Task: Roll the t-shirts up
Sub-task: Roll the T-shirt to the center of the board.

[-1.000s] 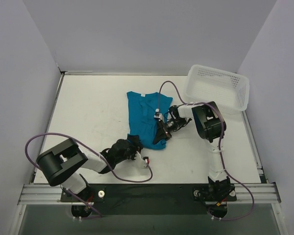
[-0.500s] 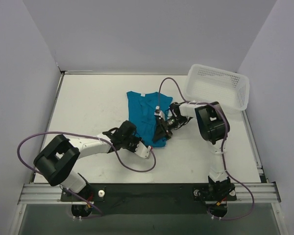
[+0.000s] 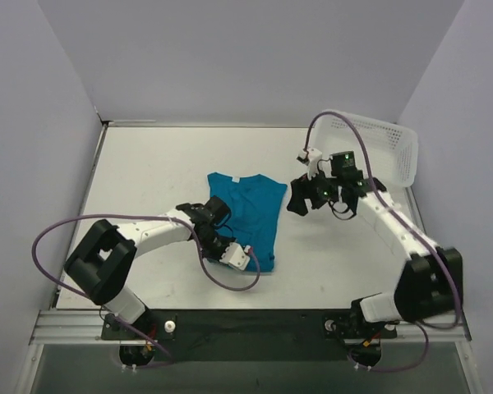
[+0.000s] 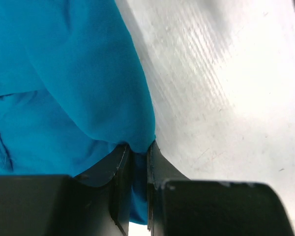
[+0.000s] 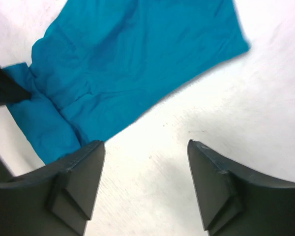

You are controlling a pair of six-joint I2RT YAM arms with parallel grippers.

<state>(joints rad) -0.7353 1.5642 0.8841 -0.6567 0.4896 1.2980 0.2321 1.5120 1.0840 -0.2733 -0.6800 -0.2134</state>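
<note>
The shirt [image 3: 246,205] lies flat on the worktop [image 3: 148,180] near the basket [image 3: 404,160]. The left hand [image 4: 137,150] pinches its edge away from the basket; the right hand [image 5: 145,147], open and empty, hovers between shirt and basket. A good roll likely needs both hands level, cloth taut

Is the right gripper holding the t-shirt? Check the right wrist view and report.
No, the right gripper is open over the table with nothing between its jaws; the t-shirt lies beyond.

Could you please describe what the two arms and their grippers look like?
The left arm and right arm have white links with bulky black joint housings; a purple cable loops along each. The left gripper and right gripper have matte black, wedge-shaped fingers.
</note>
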